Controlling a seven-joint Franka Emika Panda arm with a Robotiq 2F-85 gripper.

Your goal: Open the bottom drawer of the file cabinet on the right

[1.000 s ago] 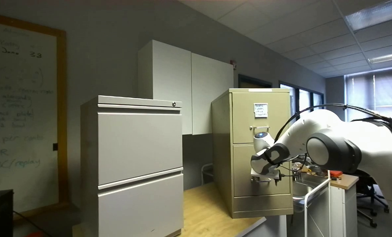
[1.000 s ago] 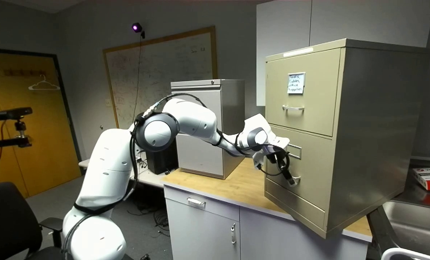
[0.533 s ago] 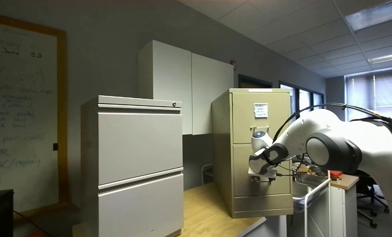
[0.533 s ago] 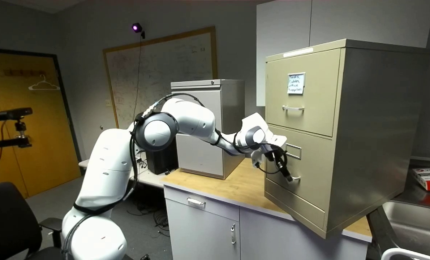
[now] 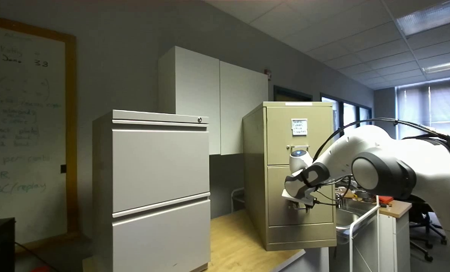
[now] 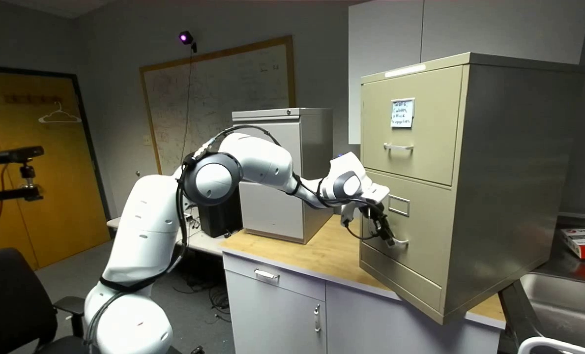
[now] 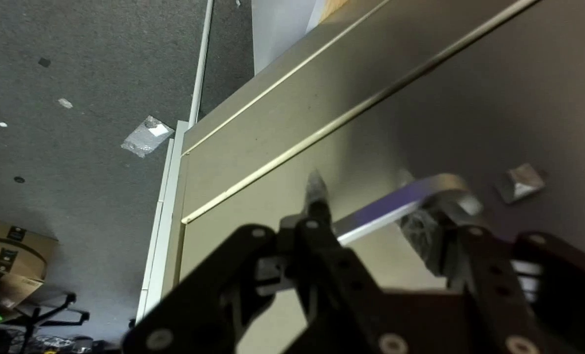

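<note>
The bottom drawer (image 6: 423, 231) is sitting flush in the beige file cabinet (image 6: 499, 172), right of centre in both exterior views. Its silver pull (image 7: 388, 206) is crossing the lower middle of the wrist view, where the black gripper (image 7: 362, 196) is filling the bottom edge. The jaws are standing spread apart, clamping nothing, with the pull running across the gap between them; one finger is hiding the pull's left end, and blur is leaving any touch unclear. In an exterior view, the wrist of the white robot arm (image 5: 372, 139) is covering part of the drawer front, and the fingers are hard to make out.

Above, the upper drawer (image 6: 432, 135) is carrying a label (image 6: 402, 113) with blurred handwriting. The cabinet is standing on a wood-topped counter (image 6: 317, 246), jutting past its front edge. To the left, a light-grey cabinet (image 5: 160, 166) is standing, partly hidden by the arm in an exterior view (image 6: 275, 211). A whiteboard (image 5: 24, 211) is running off the far left. The frame is cropping a steel sink (image 6: 563, 307) at lower right.
</note>
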